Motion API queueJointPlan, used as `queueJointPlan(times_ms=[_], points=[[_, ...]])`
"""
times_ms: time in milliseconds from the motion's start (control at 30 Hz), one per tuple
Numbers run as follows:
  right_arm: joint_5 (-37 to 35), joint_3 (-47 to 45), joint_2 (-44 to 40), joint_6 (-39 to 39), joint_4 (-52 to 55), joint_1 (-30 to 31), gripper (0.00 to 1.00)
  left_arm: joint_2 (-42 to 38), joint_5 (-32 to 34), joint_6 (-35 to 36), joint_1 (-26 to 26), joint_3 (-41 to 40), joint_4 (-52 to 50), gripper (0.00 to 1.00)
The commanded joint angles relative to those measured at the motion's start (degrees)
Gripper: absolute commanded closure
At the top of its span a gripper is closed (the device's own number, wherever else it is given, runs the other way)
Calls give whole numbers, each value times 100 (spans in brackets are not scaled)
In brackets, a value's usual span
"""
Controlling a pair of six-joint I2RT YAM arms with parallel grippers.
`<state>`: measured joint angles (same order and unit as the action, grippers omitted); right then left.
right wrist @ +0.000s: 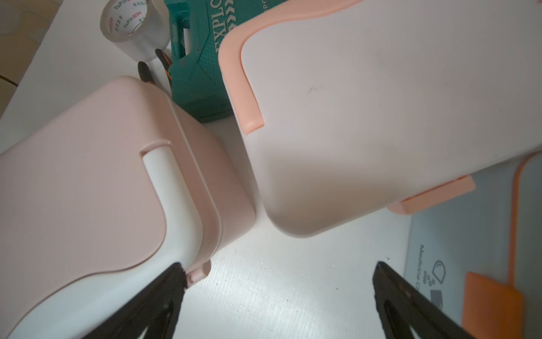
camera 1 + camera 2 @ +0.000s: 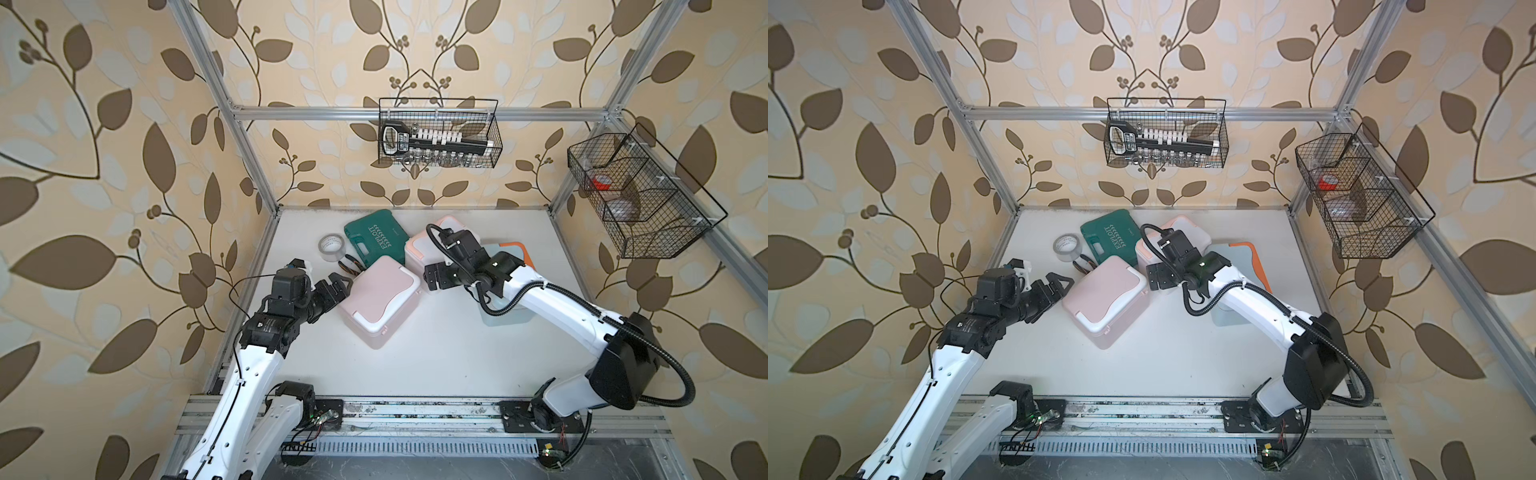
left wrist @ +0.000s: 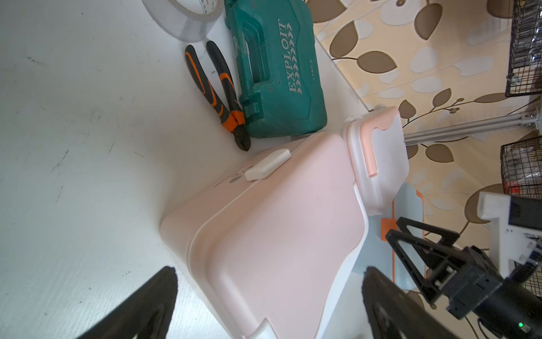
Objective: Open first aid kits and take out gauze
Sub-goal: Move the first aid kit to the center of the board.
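Three first aid kits stand shut on the white table. The dusty pink kit is nearest, the white kit with peach trim is behind it, and the light blue kit with orange trim lies largely under my right arm. My left gripper is open at the pink kit's left edge, and in the left wrist view its jaws straddle a corner of that kit. My right gripper is open over bare table between the pink kit and white kit. Its fingers touch nothing. No gauze is in view.
A flat green case, a grey tape roll and orange-handled pliers lie behind the pink kit. Wire baskets hang on the back wall and the right frame. Aluminium posts edge the table.
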<state>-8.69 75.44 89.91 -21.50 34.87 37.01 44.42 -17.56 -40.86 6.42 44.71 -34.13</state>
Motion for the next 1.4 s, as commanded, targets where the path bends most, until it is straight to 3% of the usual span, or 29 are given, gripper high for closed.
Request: queueJointPlan(times_ms=[0, 200, 400, 600, 733, 867, 1100, 1200, 1367], points=[[-578, 346, 553, 97, 52, -161, 4, -56, 67, 87, 23, 36, -25, 1], [-938, 841, 1287, 270, 192, -911, 9, -140, 95, 122, 18, 90, -164, 1], [-434, 1289, 1410, 489, 264, -1724, 8, -180, 60, 76, 18, 46, -139, 1], [397, 1175, 493, 718, 237, -1453, 0, -150, 126, 104, 18, 52, -138, 1], [495, 435, -350, 312, 513, -1014, 0, -75, 156, 104, 18, 46, -121, 1], [100, -877, -1555, -257, 675, -585, 1, -76, 244, 159, 18, 64, -181, 1], [-176, -1993, -2916, -1211, 1239, -563, 1, 114, 283, 178, 18, 125, -94, 1], [-422, -2388, -3061, -1562, 1049, -646, 1, 191, 309, 160, 18, 149, 10, 1], [-547, -2438, -2337, -1630, 1017, -1533, 6, 361, 338, 258, 18, 432, -137, 1]])
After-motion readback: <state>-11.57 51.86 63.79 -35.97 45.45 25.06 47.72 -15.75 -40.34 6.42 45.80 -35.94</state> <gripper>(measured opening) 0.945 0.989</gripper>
